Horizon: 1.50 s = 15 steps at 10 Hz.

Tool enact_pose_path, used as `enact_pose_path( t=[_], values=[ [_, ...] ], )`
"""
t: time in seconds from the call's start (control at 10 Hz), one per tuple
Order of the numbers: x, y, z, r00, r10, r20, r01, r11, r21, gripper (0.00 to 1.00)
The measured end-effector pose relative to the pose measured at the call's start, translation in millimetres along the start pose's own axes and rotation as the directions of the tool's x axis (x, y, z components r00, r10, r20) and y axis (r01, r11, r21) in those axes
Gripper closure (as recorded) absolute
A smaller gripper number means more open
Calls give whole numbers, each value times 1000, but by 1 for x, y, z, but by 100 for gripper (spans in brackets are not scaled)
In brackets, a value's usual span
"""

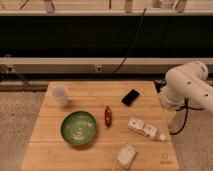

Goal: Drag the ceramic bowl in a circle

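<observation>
ceramic bowl [79, 128]: front-left on table [100, 90], only swirl lines inside.
white cup [60, 95]: back-left, contents unclear.
gripper [168, 114]: seemingly at table's right edge, jaws apart, holding nothing.

No writing could be read anywhere. A small faint mark [164, 161] at the near right corner of the table [50, 155] was illegible. The gripper [168, 114] hung beside its right edge.

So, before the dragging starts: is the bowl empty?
Empty: the bowl shows only its green swirls. The gripper hangs at the right edge of the table.
</observation>
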Motion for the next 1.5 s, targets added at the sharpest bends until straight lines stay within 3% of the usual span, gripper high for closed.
enact_pose_path(
  t=[1.3, 1.5],
  values=[
    [0, 1, 0, 1000, -3, -3, 3, 1000, 0, 20],
    [-19, 2, -2, 998, -55, -32, 56, 998, 3, 20]
  ],
)
